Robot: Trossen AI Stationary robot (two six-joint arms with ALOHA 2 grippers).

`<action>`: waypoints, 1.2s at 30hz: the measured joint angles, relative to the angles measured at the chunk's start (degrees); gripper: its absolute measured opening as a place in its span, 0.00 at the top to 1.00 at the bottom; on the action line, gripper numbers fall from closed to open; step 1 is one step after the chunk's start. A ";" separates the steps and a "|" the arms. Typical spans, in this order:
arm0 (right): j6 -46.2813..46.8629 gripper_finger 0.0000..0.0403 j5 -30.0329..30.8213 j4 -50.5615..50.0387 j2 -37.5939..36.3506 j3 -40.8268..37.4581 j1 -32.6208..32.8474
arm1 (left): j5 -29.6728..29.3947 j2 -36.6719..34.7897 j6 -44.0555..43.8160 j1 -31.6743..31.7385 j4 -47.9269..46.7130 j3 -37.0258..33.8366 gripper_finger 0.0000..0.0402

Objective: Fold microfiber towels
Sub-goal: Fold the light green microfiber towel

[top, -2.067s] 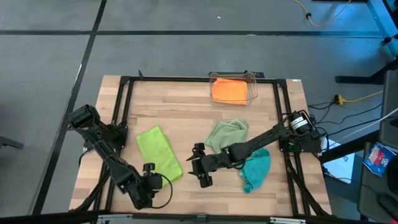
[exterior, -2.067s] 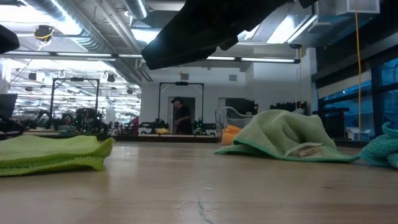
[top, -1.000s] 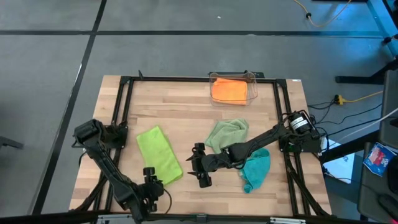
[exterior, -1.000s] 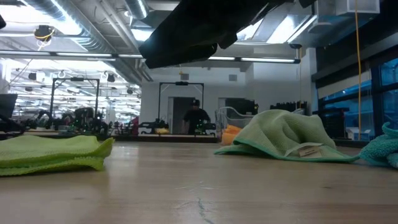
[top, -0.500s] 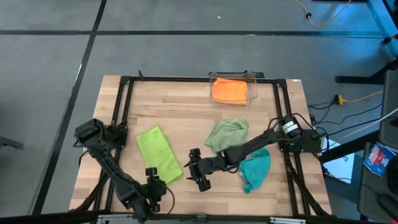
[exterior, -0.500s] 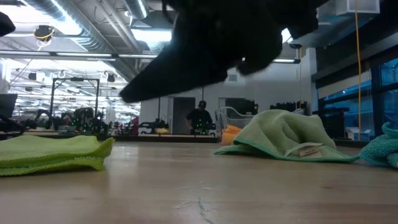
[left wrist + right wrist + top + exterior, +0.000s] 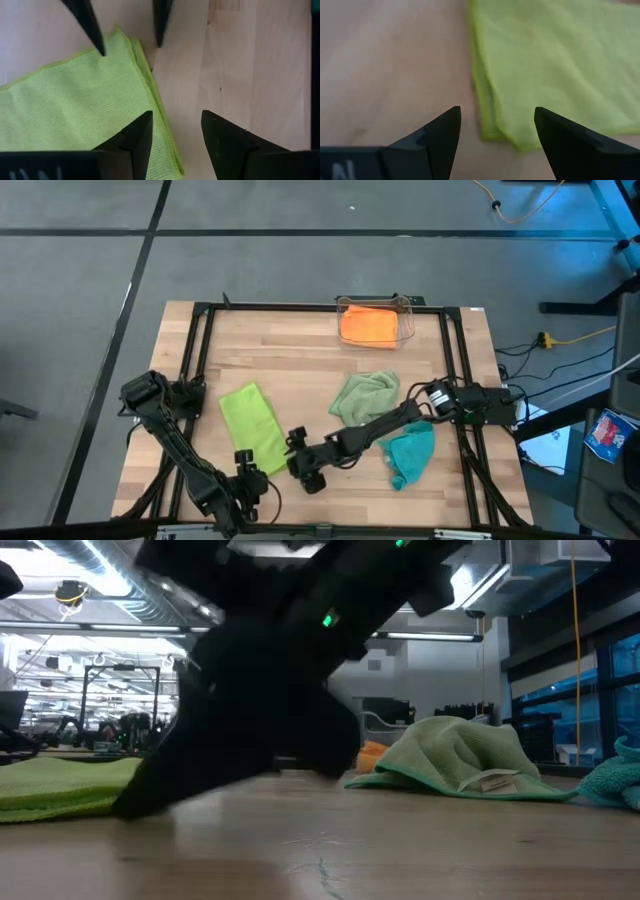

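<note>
1. High view: right gripper (image 7: 303, 471) has slid left to the lime towel's (image 7: 256, 426) near right corner, jaws wide, empty; probably readying a grab. Left gripper (image 7: 243, 476), wide, waits near that corner. Sage towel (image 7: 362, 395) and teal towel (image 7: 410, 452) lie crumpled right; orange towel (image 7: 368, 324) sits in the bin (image 7: 407, 319).
2. Low view: dark arm now blocks the centre; bare surface (image 7: 420, 850) near.
3. Wrist views: folded edge just ahead, bare wood beside.

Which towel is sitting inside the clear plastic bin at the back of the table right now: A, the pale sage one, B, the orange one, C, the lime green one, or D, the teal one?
B: the orange towel lies inside the clear bin, while the lime green towel, the pale sage towel and the teal towel lie out on the table.
</note>
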 joint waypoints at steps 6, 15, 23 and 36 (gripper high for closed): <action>-0.03 0.37 2.19 -2.81 2.34 3.59 -0.13 | 0.54 0.00 0.00 0.00 0.68 -0.02 0.59; 0.24 0.49 1.67 -2.90 2.46 3.46 -0.69 | 0.53 0.00 0.00 0.00 2.12 -0.04 0.59; 0.22 0.66 1.95 -2.81 2.59 3.35 -0.76 | 0.52 0.00 0.02 0.07 3.37 -0.04 0.59; 1.57 0.86 2.31 -1.54 2.75 3.19 -0.92 | 0.45 0.00 0.02 0.09 4.05 -0.04 0.59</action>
